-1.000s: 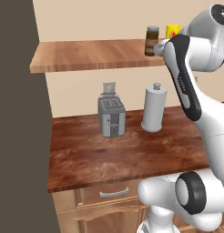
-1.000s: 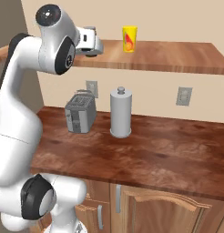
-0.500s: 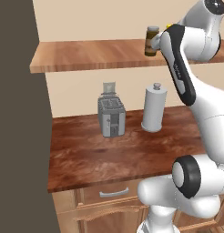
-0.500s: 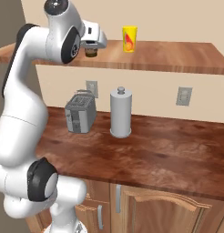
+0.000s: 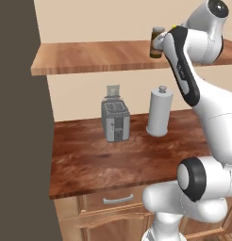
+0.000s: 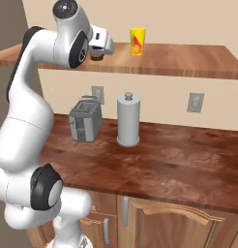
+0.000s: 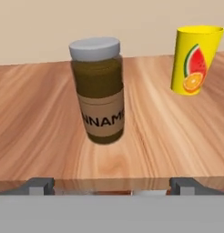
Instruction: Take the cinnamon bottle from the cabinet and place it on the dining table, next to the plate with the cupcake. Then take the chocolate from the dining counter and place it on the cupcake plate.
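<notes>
**Robot hand lined up on the cinnamon jar at the wall shelf**

Left base view: the white arm reached up to the cabinet (image 5: 94, 55), a light wood shelf board. The cinnamon bottle (image 5: 157, 42) stood upright on it, partly hidden behind the arm. Below, a toaster (image 5: 114, 120) and a paper towel holder (image 5: 160, 111) sat on the worktop (image 5: 113, 160).

Right base view: the gripper (image 6: 97, 54) hovered at the shelf's front edge, with a yellow cup (image 6: 137, 42) further along the board.

Hand view: the jar stood centred and apart from the fingertips (image 7: 38, 185), which were spread wide and held nothing. The cup sat well to one side.

Risk, as a judgement: the jar looked tall and narrow, so a push forward slightly off-centre could tip it or slide it back before the fingers closed
</notes>
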